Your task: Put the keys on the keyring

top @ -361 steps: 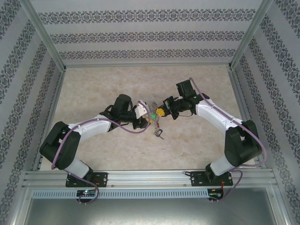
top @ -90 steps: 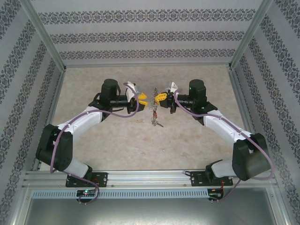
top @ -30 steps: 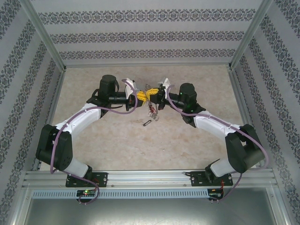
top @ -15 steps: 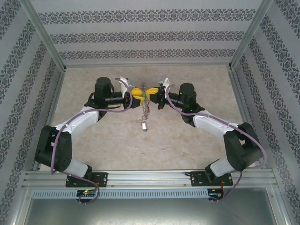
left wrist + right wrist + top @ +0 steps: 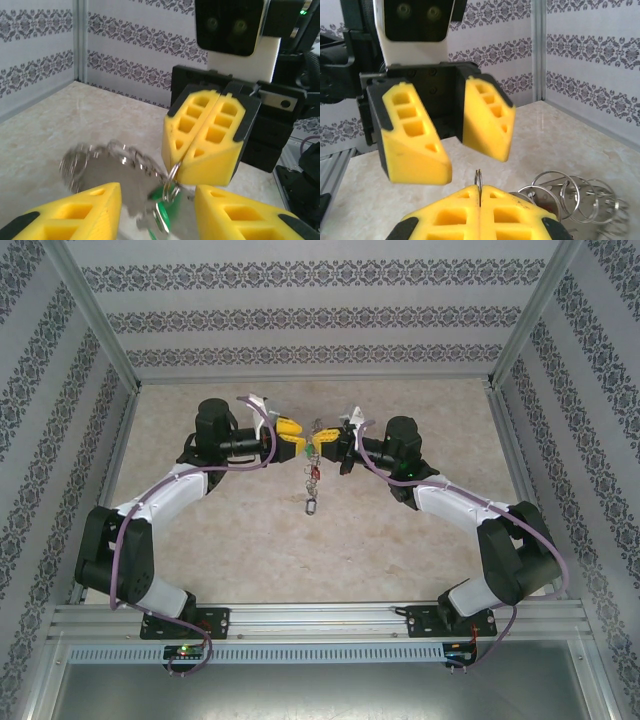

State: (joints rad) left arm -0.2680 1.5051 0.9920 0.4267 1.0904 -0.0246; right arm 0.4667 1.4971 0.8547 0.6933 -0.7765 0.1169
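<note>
The keyring [image 5: 174,172] is a small silvery split ring with a chain of more rings [image 5: 570,196] hanging from it. My right gripper [image 5: 480,189] is shut on the top of that ring and holds it up above the table. In the top view the chain [image 5: 313,475] dangles below the right gripper [image 5: 321,443] down to a small dark piece [image 5: 311,506]. A green-headed key [image 5: 163,212], blurred, hangs just under the pinched ring. My left gripper [image 5: 157,214] faces the right one, open, its fingers [image 5: 487,117] a little apart from the ring and holding nothing.
The marble-patterned tabletop [image 5: 400,540] lies below both arms. Patterned walls with metal posts [image 5: 505,345] close in the back and sides. The aluminium rail [image 5: 320,620] with the arm bases runs along the near edge.
My left gripper has moved up, still partly open and close to the right gripper. The chain, hanging between the two grippers before, now hangs straight down from the right one.
</note>
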